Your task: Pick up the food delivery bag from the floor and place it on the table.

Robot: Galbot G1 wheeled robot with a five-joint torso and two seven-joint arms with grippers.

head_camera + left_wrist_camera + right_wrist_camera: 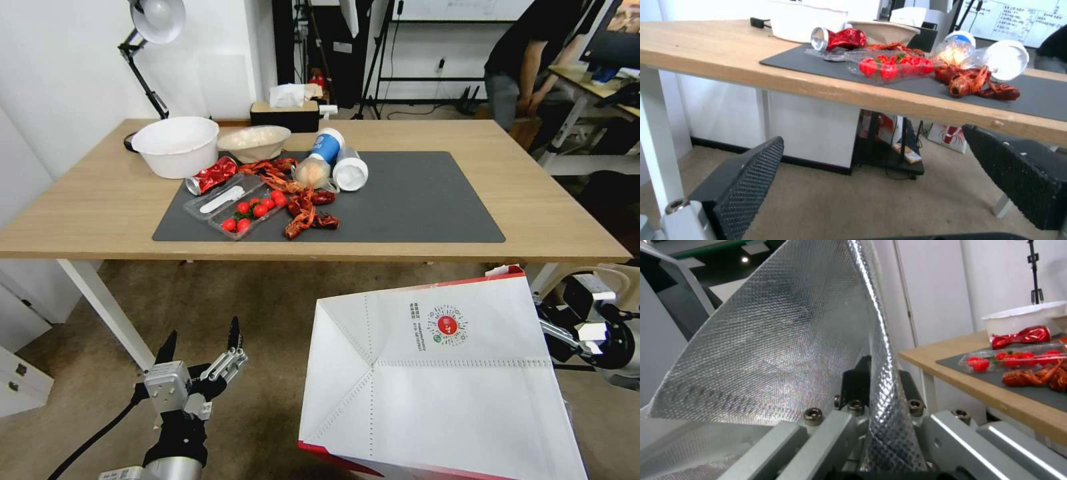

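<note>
Right now my right gripper (878, 386) is clamped on the bag (433, 380), its two black fingers pinching a fold of the foil-lined wall near the rim, so the bag hangs from my right side with its creased white side turned up toward my head and its round red logo showing. It is off the floor (267, 300), in front of the table (100, 200) and short of the near edge toward the near right corner, nothing of it resting on the wood. I judge the pickup done and the carry in hand; the placing is not yet done. My left gripper (200, 343) hangs low over the floor near the table's near left leg, fingers spread wide and holding nothing, pointed at the near edge. On the mat (413, 200), the left half is crowded: a tomato tray (247, 210), crawfish (303, 203), a crushed can (212, 175) and tipped cups (337, 160), with two bowls (177, 145) toward the far left corner. The right half of the mat looks bare, and that is where I would aim. The next move calls for lifting the bag until its lowest part clears the near edge, carrying it forward over that bare stretch, and righting it so it sets down on its bottom, not on a side.
</note>
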